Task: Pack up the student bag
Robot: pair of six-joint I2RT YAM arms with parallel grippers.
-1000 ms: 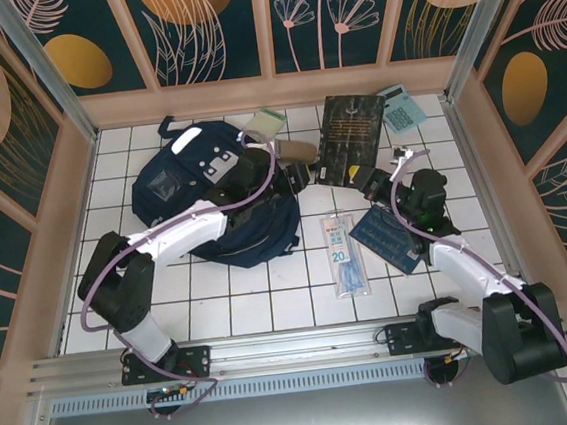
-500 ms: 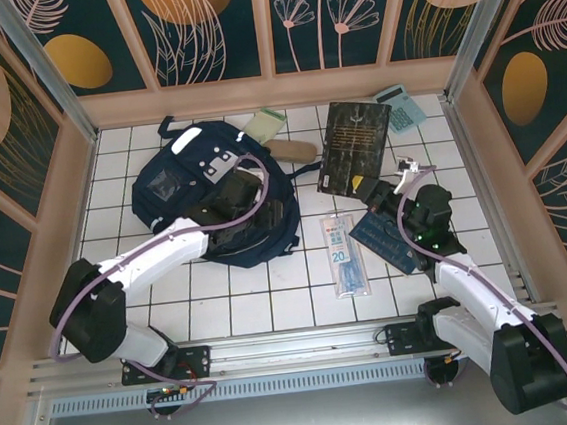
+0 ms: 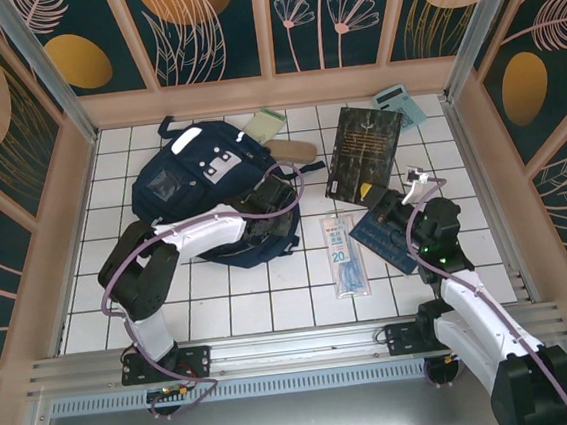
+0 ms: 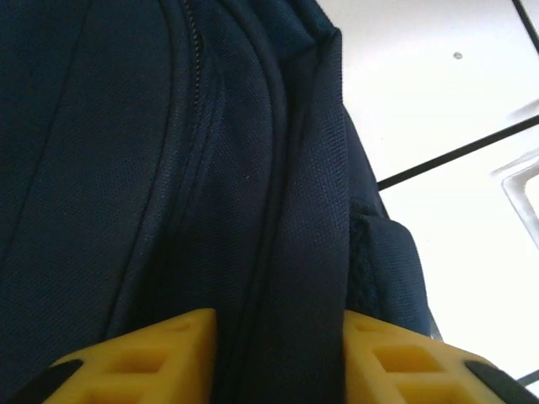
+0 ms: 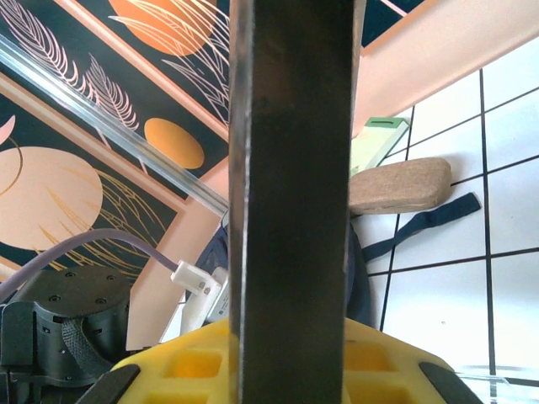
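Grip on bag and book
My left gripper [image 4: 278,337] pinches a navy fold of the student bag [image 3: 185,177] (fabric fills the gap), which lies on the far-left tiles [image 3: 272,304]; my right gripper [image 5: 290,337] is clamped on a dark book [image 5: 290,168], held edge-on.

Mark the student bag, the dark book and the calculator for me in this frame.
student bag [image 3: 176,188], top external view, on its front pocket panel.
dark book [image 3: 363,147], top external view, middle of its cover.
calculator [image 3: 407,107], top external view, on its key face.

white arms [image 3: 200,231] with black joints, lilac cables [image 5: 101,236], yellow end effector fingers [image 4: 135,358]
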